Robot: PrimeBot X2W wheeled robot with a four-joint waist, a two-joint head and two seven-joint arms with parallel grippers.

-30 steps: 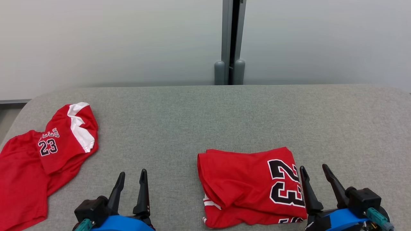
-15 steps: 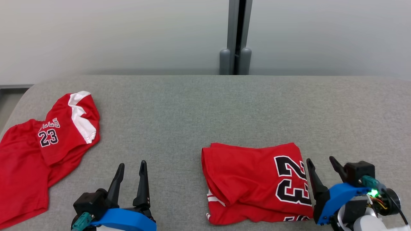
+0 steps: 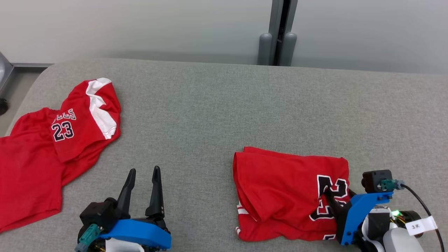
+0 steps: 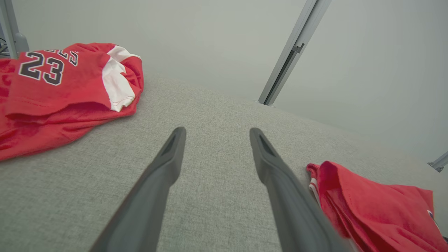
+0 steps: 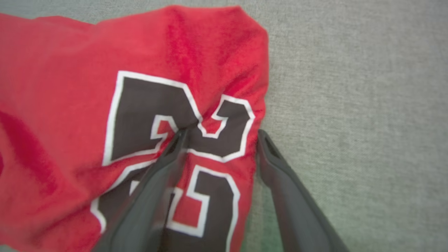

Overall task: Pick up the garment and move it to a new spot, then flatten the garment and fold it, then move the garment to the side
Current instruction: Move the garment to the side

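Note:
The folded red garment (image 3: 287,185) with a black "23" lies on the grey padded table (image 3: 210,105) at the near right. My right gripper (image 3: 337,192) tips down over its right edge with jaws open. In the right wrist view the right gripper (image 5: 221,134) straddles that edge: one finger (image 5: 157,182) rests on the garment (image 5: 105,87) at the number, the other stands over bare table. My left gripper (image 3: 144,170) is open at the near left, holding nothing. In the left wrist view the left gripper (image 4: 217,131) points across bare table, the garment (image 4: 367,206) to its right.
A second red jersey (image 3: 52,147) with white trim lies crumpled at the table's left end, also seen as the jersey (image 4: 52,91) in the left wrist view. A grey post (image 3: 278,35) stands against the wall behind the table.
The head camera has shifted, so the whole picture has moved. My right gripper has tipped downward onto the garment's right edge, which has bunched slightly. The left gripper has stayed put.

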